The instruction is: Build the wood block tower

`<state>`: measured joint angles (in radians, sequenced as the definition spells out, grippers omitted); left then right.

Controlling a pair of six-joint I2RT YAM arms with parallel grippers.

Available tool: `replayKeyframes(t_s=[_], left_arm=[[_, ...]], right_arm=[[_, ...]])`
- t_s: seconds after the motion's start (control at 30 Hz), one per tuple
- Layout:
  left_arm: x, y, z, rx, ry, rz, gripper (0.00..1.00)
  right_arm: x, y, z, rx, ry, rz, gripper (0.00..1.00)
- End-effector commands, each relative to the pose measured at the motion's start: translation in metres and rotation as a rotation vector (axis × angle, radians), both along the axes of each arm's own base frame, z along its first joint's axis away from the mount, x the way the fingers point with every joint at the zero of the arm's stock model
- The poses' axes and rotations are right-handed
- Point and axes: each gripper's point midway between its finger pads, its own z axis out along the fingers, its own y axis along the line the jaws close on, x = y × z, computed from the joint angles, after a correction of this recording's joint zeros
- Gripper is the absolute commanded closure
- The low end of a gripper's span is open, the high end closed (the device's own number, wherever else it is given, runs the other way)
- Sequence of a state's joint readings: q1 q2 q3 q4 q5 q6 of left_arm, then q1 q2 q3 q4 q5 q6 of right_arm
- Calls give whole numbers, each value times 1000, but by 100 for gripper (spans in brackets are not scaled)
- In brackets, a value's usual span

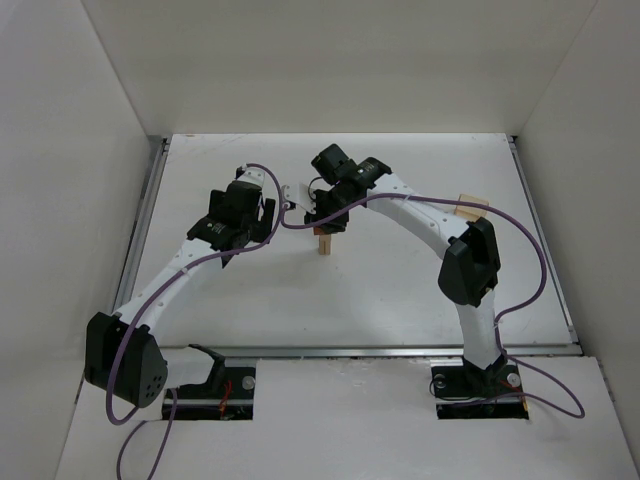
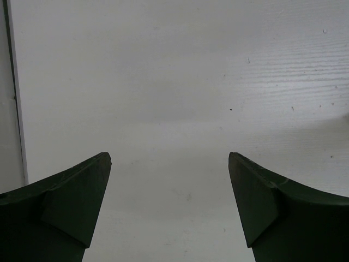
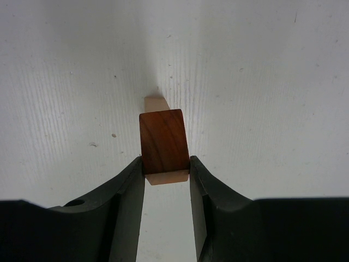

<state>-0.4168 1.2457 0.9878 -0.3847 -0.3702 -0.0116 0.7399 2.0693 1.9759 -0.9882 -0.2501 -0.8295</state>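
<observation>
The pale post (image 1: 324, 244) stands upright on the white surface (image 1: 400, 290), its long axis vertical, a little left of the surface's middle. Everything turns on what sits directly above it. The red-brown block (image 3: 163, 141) lies between the right fingers (image 3: 137, 172), which are clenched on its two side faces near their tips. The block is over the post's top end. In the right wrist view, pale wood (image 3: 166, 177) peeks out at both the block's near edge and its far edge, so the block is roughly centred on the post.

From this angle I cannot say for certain whether the block rests flat on the post or hangs a hair above it. The pinch runs across the block, and its wood grain runs away from the camera.

Judging by this, the coming move is a straight release. The fingers should part sideways and lift along the post's axis, since any sideways drag would topple so slim a support.

The left fingers (image 2: 92, 180) are spread wide with only bare surface between them. They sit to the left of the post, near it but clear of it, so the right arm is the one on the job. A pale box (image 1: 470, 207) lies well to the right of the post, partly hidden behind the right arm.
</observation>
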Motion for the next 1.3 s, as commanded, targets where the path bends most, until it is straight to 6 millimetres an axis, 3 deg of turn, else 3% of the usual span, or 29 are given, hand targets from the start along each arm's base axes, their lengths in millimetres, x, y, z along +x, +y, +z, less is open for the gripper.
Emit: replayKeyframes(t_s=[0.0, 0.37, 0.47, 0.7, 1.03, 1.27], left_arm=[[0, -5, 8, -7, -31, -40, 13], [0, -5, 8, -7, -31, -40, 13], [0, -5, 8, -7, -31, -40, 13], [0, -5, 8, -7, -31, -40, 13], [-1, -5, 11, -11, -40, -40, 13], [-1, -5, 11, -11, -40, -40, 13]], right_arm=[[4, 11, 9, 39, -20, -22, 73], [4, 11, 2, 34, -8, -29, 72], [4, 11, 2, 34, -8, -29, 68], [5, 10, 2, 28, -14, -34, 51], [4, 14, 3, 33, -17, -45, 46], [3, 20, 52, 137, -68, -58, 45]])
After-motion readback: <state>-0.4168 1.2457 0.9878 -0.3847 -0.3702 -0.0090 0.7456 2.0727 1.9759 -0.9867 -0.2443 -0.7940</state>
